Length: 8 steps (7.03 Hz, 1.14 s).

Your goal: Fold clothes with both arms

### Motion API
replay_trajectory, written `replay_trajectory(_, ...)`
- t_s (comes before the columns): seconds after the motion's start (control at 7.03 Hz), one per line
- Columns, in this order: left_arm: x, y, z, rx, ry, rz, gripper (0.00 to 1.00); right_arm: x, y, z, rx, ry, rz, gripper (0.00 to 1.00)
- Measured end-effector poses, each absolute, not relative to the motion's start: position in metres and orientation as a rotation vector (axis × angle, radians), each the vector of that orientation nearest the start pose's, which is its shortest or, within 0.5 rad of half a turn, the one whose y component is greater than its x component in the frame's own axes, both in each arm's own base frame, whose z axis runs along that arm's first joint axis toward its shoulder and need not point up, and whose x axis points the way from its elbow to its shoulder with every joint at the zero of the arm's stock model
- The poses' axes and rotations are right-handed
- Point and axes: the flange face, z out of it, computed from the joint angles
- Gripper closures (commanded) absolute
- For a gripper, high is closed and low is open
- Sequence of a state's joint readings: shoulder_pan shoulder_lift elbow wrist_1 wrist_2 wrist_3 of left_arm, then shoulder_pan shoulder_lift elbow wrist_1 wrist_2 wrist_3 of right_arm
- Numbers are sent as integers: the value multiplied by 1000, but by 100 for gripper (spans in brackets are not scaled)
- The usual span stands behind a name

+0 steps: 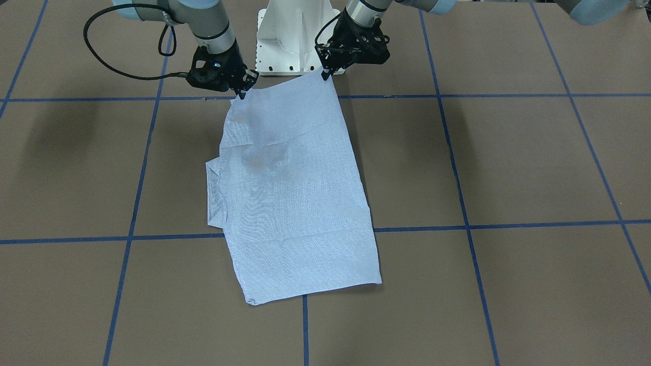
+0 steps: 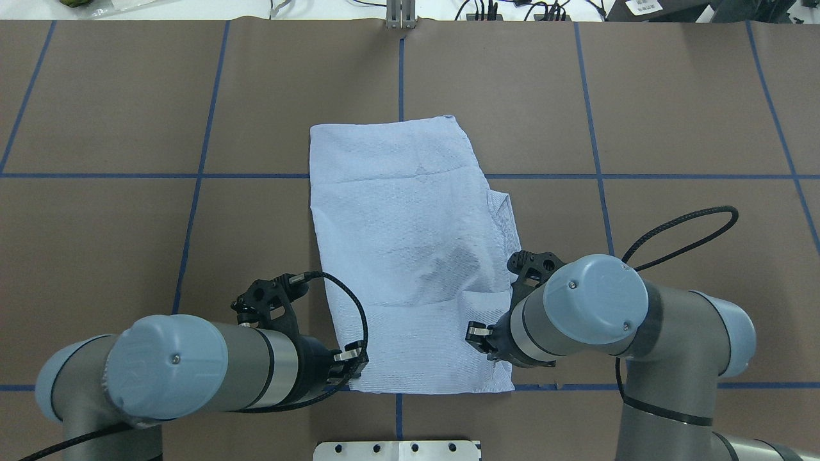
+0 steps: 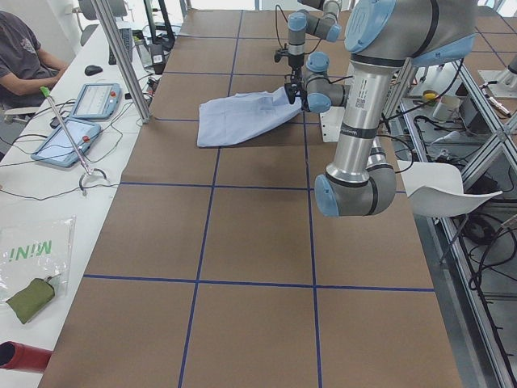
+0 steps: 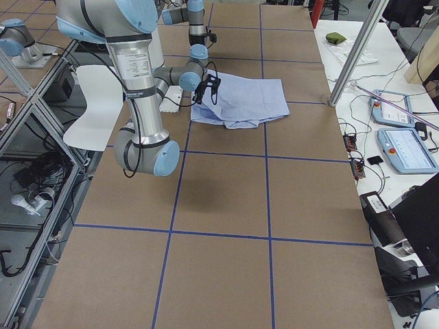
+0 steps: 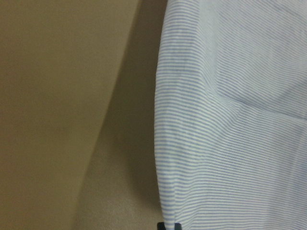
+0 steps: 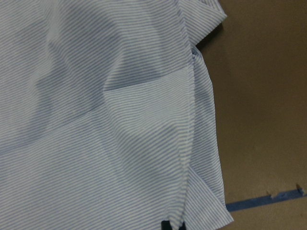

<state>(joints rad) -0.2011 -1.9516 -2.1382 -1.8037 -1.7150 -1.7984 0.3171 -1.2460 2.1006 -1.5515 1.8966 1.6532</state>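
Green letters, seemingly "MINI", stand on a clear plastic bag [image 3: 32,263].

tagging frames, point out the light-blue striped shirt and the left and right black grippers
light-blue striped shirt [image 1: 300,203], front-facing view, mid cloth
left black gripper [image 1: 325,75], front-facing view, between its fingertips
right black gripper [image 1: 242,93], front-facing view, between its fingertips

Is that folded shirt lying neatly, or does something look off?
The shirt sits askew to the blue grid lines, and a folded flap pokes out from its edge on the robot's right, breaking the rectangle.
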Motion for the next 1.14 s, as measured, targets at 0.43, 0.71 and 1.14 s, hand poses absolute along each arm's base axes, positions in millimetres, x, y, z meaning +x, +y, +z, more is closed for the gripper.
replay_trajectory(0.43, 439, -164, 173, -203, 1123, -216, 100, -453, -221, 227, -297, -960, 125, 100)
replay_trajectory(0.71, 416, -146, 164, -223, 1087, -188, 100, -442, -203, 218, -368, -980, 69, 100)
replay_trajectory(1.14, 394, -134, 154, -255, 1076, -157, 100, -424, -189, 199, -445, -1020, 10, 100)
